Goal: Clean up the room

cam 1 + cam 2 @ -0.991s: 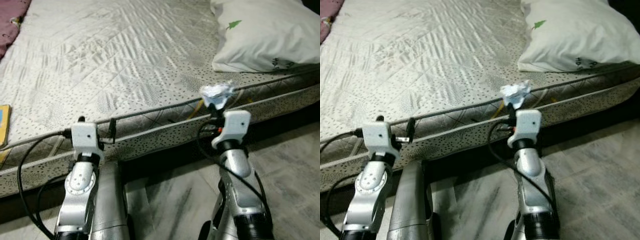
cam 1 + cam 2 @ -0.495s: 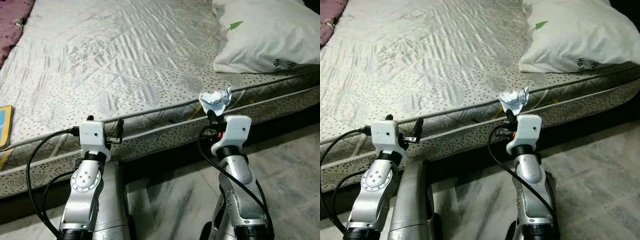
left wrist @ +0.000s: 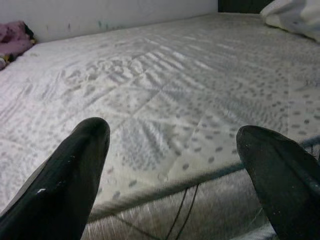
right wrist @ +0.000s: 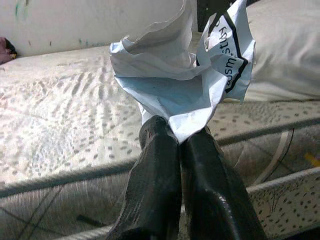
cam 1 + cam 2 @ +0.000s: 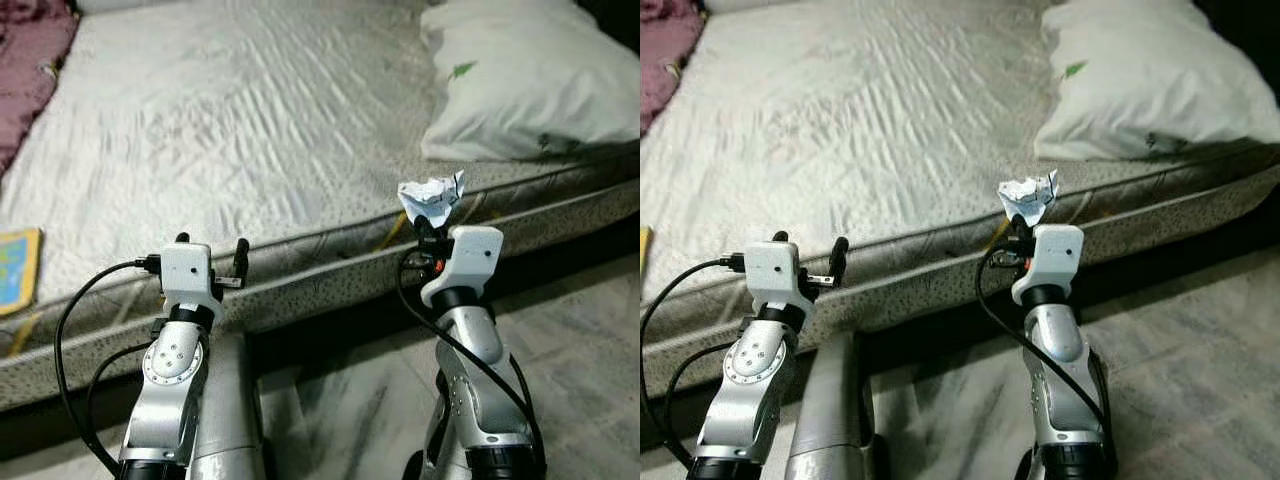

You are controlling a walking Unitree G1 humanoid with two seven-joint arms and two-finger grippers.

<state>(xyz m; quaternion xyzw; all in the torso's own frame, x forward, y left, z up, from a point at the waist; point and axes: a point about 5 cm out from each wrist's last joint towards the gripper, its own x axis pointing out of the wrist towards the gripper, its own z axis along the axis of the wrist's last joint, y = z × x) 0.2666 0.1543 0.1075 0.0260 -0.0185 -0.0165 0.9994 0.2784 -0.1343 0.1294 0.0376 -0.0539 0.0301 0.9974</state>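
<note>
Bed [image 5: 250, 150] — a bare quilted mattress with a dotted side panel, seen across the upper part of the head views, its near edge running just beyond both grippers.
Floor [image 5: 580, 360] — grey, streaked, seen below the mattress edge.
Pillow [image 5: 520, 80] — white, laid on the bed's right end, a small green mark on it.
Cloth [image 5: 35, 60] — purple, bunched at the bed's far left corner.
Book [image 5: 20, 268] — flat, blue and yellow, placed at the left edge of the mattress.
Left gripper [image 5: 211, 245] — held before the mattress edge, jaws spread wide and holding nothing.
Right gripper [image 4: 181, 137] — raised before the mattress edge, jaws pressed together on the paper.
Paper [image 5: 431, 198] — white, crumpled, with dark print, pinched at its lower end and standing above the jaws, off the bed.
</note>
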